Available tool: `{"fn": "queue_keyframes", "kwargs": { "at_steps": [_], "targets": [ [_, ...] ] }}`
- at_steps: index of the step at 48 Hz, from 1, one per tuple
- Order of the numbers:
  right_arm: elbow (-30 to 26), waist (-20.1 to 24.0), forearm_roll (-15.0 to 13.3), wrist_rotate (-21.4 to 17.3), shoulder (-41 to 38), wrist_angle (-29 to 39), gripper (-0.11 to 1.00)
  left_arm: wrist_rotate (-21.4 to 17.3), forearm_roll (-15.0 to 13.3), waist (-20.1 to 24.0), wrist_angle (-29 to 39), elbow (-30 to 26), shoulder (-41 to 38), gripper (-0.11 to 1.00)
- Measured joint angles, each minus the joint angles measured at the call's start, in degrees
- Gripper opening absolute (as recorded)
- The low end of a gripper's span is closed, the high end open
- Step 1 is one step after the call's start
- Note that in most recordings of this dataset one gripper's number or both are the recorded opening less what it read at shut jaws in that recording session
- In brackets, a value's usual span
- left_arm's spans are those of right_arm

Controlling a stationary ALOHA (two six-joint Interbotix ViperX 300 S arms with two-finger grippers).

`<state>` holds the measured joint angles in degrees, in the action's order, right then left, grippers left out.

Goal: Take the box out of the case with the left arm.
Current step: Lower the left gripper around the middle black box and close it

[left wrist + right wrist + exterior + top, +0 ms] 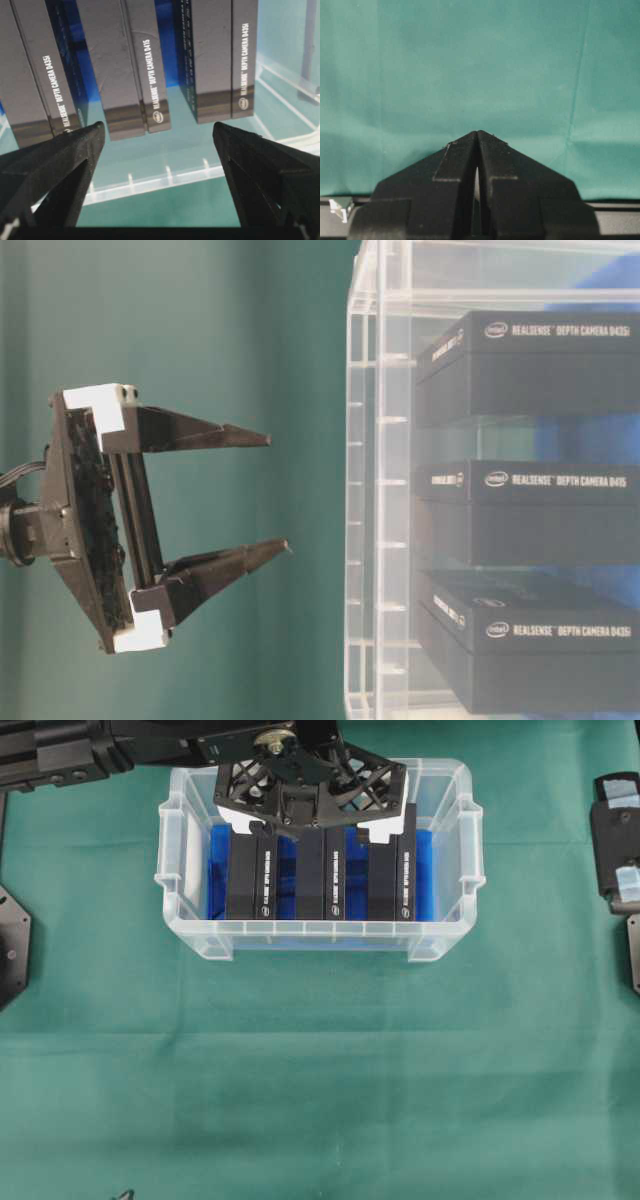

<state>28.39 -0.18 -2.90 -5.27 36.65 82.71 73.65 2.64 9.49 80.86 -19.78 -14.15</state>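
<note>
The clear case (190,870) with a blue bottom stands at the back middle of the green cloth. Three black boxes stand side by side in it: left (250,870), middle (320,870) and right (392,870). My left gripper (310,808) hangs over the case's far end, open wide with nothing between its fingers. Seen from table level, the left gripper (278,492) is still apart from the case's rim (365,490). In the left wrist view its fingertips (95,131) frame the middle box (125,65). My right gripper (477,133) is shut and empty over bare cloth.
The right arm (615,845) rests at the right edge of the table, away from the case. A black arm base (12,945) sits at the left edge. Green cloth (320,1090) covers the table in front of the case.
</note>
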Motion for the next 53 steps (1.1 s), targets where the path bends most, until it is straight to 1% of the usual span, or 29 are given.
{"fn": "queue_keyframes", "kwargs": {
  "at_steps": [24,33,40,53],
  "targets": [
    [0.00,0.00,0.00,0.00,-0.09,-0.09,0.02,0.09,0.00,0.09,-0.70,2.11,0.00,0.85],
    [0.00,0.00,0.00,0.00,0.00,-0.09,0.02,0.18,0.09,0.62,-2.90,4.22,0.00,0.85],
    [0.00,0.00,0.00,0.00,0.00,-0.09,0.02,0.26,0.09,0.70,-4.57,6.94,0.00,0.85],
    [0.09,0.00,0.00,0.00,0.00,-0.09,0.02,0.26,0.09,0.70,-9.58,10.46,-0.79,0.85]
  ]
}}
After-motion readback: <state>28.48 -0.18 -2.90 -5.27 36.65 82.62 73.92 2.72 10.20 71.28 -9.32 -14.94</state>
